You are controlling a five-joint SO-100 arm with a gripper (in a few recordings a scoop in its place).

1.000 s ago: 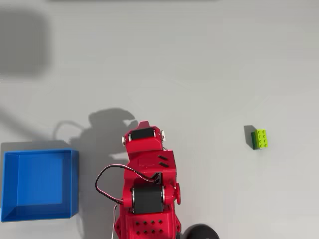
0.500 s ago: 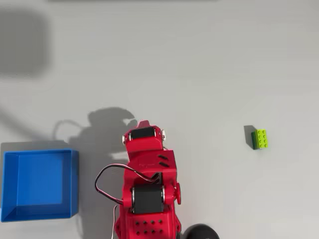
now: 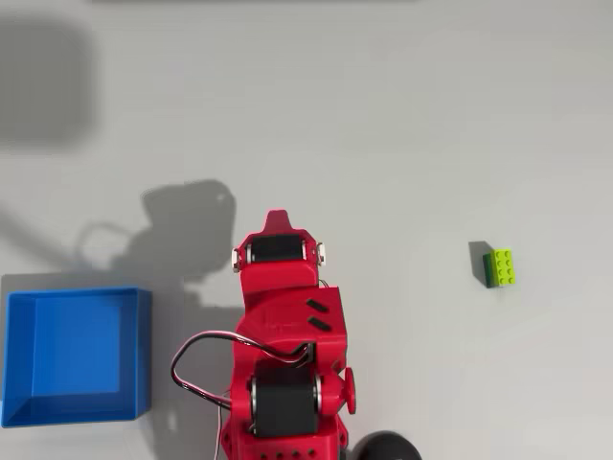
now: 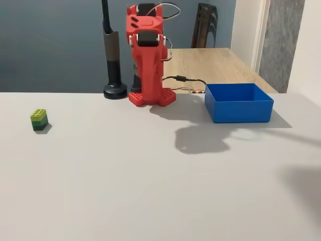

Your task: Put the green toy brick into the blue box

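The red arm (image 3: 283, 335) stands folded upright on the grey desk (image 3: 383, 125), and it serves as the landmark here. In the overhead view the green brick (image 3: 500, 267) lies on the desk well to the right of the arm, studs up; in the fixed view the brick (image 4: 39, 119) sits to the arm's left. The blue box (image 3: 75, 356) rests on the desk well apart from the arm on the opposite side, with nothing inside it. The hand (image 4: 146, 11) is tucked in at the top of the arm; whether it is wide or narrow cannot be told.
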